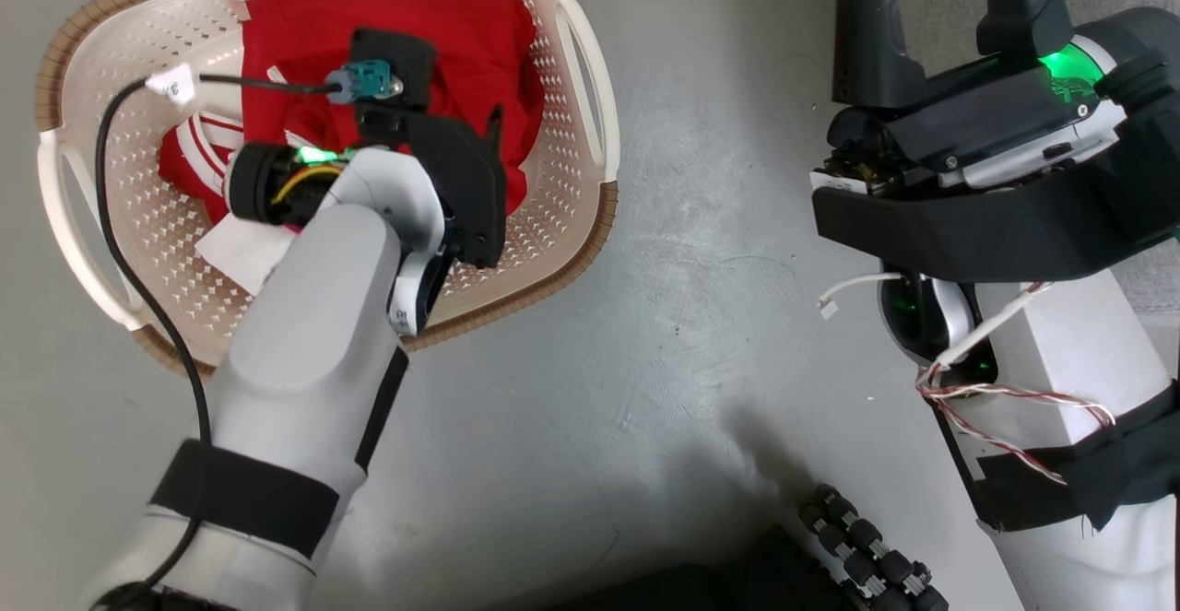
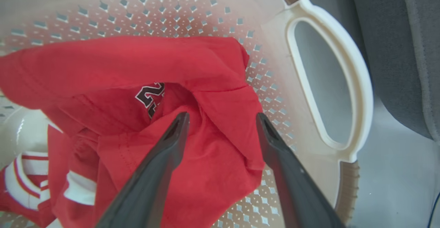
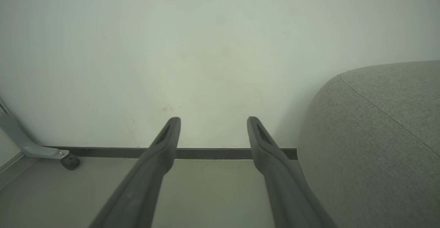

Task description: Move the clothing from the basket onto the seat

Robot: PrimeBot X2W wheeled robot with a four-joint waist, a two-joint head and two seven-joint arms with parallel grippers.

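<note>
Left wrist view is telling the story here: the left gripper (image 2: 221, 118) is hanging inside the basket (image 2: 192, 11) with its two fingers spread wide and pinching nothing. The clothing (image 2: 137, 63) is lying straight ahead of the tips and below them, a crumpled red heap on the basket floor. A raised fold (image 2: 227, 131) is sitting right between the fingers, so the grab is looking like a short push along the fingers' own line, then a squeeze. Can't tell if the tips are touching cloth yet. The numbered jersey (image 2: 151, 97) is peeking out just past that fold. The left arm is clearly the nearer one. The right gripper (image 3: 213, 121) is hanging spread and empty too, well apart from the basket, with the seat (image 3: 378, 125) just beside it.
</note>
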